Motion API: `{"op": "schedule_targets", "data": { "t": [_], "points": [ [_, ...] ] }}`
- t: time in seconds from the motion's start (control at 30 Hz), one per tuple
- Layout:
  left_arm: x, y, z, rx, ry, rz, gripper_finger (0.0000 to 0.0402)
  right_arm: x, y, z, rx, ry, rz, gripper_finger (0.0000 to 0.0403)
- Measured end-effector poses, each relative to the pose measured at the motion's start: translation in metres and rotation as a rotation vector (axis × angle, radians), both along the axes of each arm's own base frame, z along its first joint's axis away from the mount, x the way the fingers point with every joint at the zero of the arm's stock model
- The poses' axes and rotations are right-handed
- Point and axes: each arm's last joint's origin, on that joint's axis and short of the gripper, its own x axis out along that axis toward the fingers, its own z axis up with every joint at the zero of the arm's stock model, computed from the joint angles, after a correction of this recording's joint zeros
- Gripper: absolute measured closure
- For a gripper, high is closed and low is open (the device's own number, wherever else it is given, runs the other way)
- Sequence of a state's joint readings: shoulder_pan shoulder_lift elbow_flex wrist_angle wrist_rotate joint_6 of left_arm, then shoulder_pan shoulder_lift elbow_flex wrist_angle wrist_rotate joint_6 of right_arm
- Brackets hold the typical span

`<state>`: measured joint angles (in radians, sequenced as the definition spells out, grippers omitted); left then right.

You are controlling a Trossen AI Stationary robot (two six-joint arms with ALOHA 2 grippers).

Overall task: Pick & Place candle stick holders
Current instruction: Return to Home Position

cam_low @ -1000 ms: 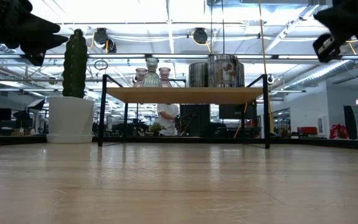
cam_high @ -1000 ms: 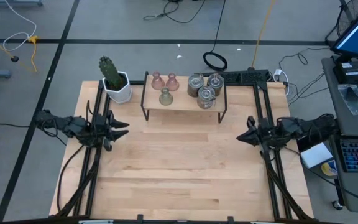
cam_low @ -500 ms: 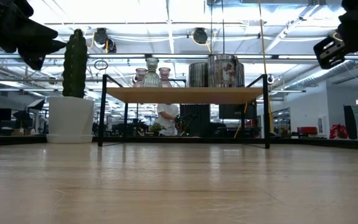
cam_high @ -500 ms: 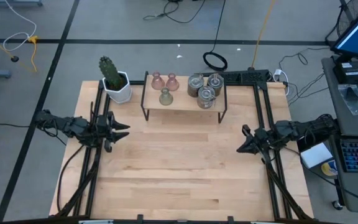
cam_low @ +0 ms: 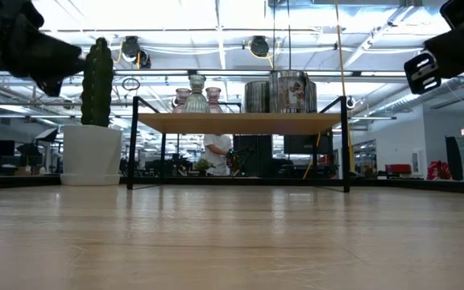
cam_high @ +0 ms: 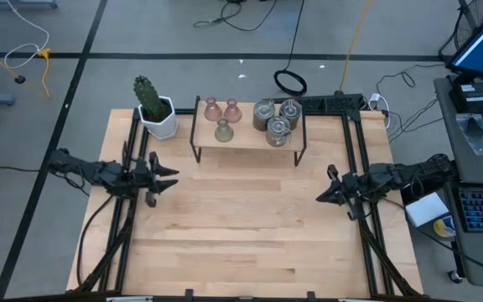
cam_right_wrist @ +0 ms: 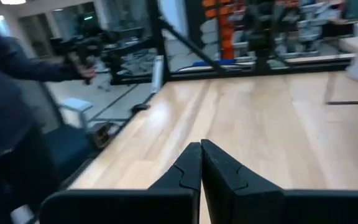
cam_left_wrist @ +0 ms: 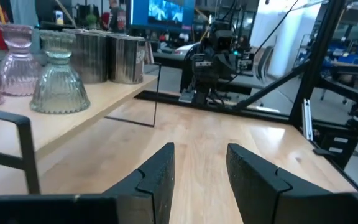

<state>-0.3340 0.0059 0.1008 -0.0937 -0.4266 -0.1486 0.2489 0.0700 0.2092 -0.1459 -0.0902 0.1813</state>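
Six candle stick holders stand on their bases on a low wooden shelf [cam_high: 248, 144] at the table's far side. There are two pinkish glass ones [cam_high: 212, 108] [cam_high: 232, 110], an olive-green one [cam_high: 223, 130] and three silvery cylinders [cam_high: 278, 122]. My left gripper [cam_high: 171, 177] hovers open at the table's left, pointing level toward the right. In the left wrist view the olive-green holder [cam_left_wrist: 59, 81] stands ahead and to the left of my left gripper [cam_left_wrist: 199, 152]. My right gripper [cam_high: 319, 197] hovers shut at the table's right, pointing left; in the right wrist view my right gripper [cam_right_wrist: 201, 146] has nothing between its fingers.
A cactus in a white pot [cam_high: 155, 109] stands at the far left corner, beside the shelf. Bare wooden table [cam_high: 241, 226] spreads between the arms and toward the near edge. A person's dark sleeve [cam_right_wrist: 8, 93] shows beyond the table in the right wrist view.
My right gripper has sunk a little and drifted toward the table's near edge, rolling about its own axis, and has stayed shut. The holders have not moved.
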Motion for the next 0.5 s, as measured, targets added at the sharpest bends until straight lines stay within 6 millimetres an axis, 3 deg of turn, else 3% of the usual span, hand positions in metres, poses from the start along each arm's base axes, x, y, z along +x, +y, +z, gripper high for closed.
{"op": "schedule_targets", "data": {
  "t": [0.1,0.3,0.43,0.5],
  "points": [
    [0.005,-0.002,-0.013,-0.018,-0.031,-0.002,0.0256,0.001,-0.002,0.000,0.003,0.003,-0.061,0.0403],
    [0.006,-0.003,-0.014,-0.005,-0.059,-0.013,0.0256,0.004,-0.001,-0.006,0.016,-0.037,-0.064,0.0403],
    [0.006,-0.003,-0.014,-0.011,-0.055,-0.010,0.0256,0.009,0.000,-0.024,0.033,-0.056,-0.064,0.0403],
    [0.006,-0.003,-0.014,-0.024,-0.055,-0.011,0.0256,0.009,0.000,-0.022,0.063,-0.087,-0.062,0.0403]
  ]
}}
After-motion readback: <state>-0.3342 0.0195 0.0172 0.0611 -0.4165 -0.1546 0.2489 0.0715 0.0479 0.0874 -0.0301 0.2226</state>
